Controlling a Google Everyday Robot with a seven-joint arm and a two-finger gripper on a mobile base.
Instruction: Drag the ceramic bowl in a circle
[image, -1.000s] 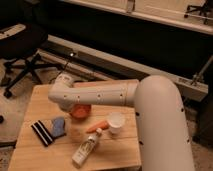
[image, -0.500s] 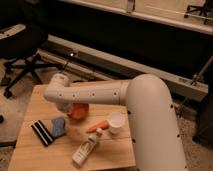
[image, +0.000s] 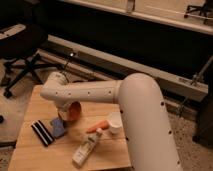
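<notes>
- The gripper (image: 64, 111) sits low over the wooden table (image: 27, 152), at the end of the white arm (image: 85, 92), and most of it is hidden behind the arm's wrist.
- Its fingers cannot be made out one by one; going by how it stands, the gripper is spread wide, and the view does not show it holding anything.
- The ceramic bowl (image: 74, 111), red-orange and glossy, lies just at 3 o'clock of the gripper, right against it; whether the two touch cannot be told.
- The bowl is tipped up on its side at the table's middle, partly covered by the arm above it.
- A blue cloth-like thing (image: 57, 127) lies just at 6 o'clock of the gripper.
- A black-and-white striped object (image: 42, 132) lies at 8 o'clock of the gripper, beside the blue thing.
- A carrot (image: 96, 126) lies at 4 o'clock of the bowl, a little apart from it.
- A white cup (image: 115, 122) stands at 3 o'clock of the carrot, close to the thick part of the arm.
- A bottle (image: 86, 148) lies on its side at 5 o'clock of the bowl, near the table's front edge, its neck toward the carrot.
- An office chair (image: 22, 55) stands on the floor at 10 o'clock of the table, well apart from it.
</notes>
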